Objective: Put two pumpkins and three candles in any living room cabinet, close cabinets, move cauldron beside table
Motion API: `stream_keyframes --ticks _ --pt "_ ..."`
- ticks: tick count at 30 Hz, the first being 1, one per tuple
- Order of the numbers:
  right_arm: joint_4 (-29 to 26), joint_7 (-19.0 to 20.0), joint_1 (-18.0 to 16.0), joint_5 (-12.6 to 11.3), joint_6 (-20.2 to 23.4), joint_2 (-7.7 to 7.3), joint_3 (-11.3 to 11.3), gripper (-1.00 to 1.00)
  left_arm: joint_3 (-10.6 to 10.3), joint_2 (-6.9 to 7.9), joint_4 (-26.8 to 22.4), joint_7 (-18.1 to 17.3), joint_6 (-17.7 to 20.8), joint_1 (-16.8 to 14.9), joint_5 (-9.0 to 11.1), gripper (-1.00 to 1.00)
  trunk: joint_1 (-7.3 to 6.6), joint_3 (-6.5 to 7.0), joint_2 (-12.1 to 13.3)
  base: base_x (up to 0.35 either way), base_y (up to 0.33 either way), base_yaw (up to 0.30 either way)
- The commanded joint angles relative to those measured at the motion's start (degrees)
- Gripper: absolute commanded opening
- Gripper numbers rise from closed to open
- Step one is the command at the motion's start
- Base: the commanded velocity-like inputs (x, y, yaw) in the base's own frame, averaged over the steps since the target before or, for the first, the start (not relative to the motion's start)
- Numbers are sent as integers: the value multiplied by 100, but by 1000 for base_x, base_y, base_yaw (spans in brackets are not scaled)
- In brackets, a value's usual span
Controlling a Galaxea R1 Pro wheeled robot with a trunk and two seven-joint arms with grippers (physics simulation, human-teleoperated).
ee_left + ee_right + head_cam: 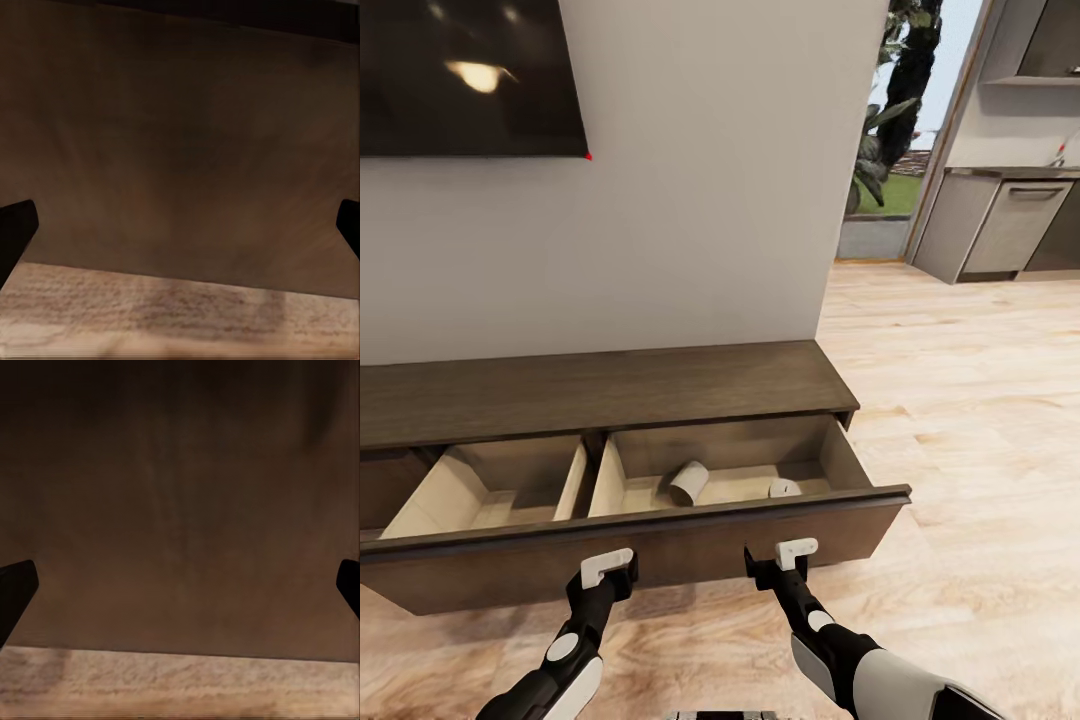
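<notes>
Wood floor (960, 400); cabinet (610, 390) drawer open. Left tool (180, 225), right tool (180, 585) spread wide, empty, facing drawer front (660, 550).

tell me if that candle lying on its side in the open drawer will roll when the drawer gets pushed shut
Probably a little: the tipped candle is a short cylinder lying on the drawer's smooth pale floor, so a firm push could roll it. The drawer walls should contain it. The upright candle looks steadier, though it might slide.

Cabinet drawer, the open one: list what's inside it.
In the cabinet drawer's right compartment lie two candles, one tipped over. The left compartment looks bare; the drawer front hides each compartment's near floor.
</notes>
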Motion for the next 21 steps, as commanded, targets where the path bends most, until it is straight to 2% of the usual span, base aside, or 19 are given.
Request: stream_keyframes --ticks 1,8,17,19,21 --pt "1 -37 -4 -18 -13 1 49 100 -37 9 -3 36 -45 -8 59 100 1 -27 -4 0 0 0" --pt "1 -37 -4 -18 -13 1 49 100 -80 9 3 33 -37 -8 52 100 19 -183 -13 0 0 0" --pt "1 -21 -4 -27 -85 0 42 100 -144 3 -2 36 -39 -8 43 100 19 -183 -13 0 0 0" --pt "1 -20 -4 -41 -104 0 41 100 -148 5 -1 39 -42 -8 -9 100 19 -183 -13 0 0 0" --pt "6 -20 -4 -94 -219 0 41 100 -144 1 2 44 -52 -6 -143 100 19 -183 -13 0 0 0"
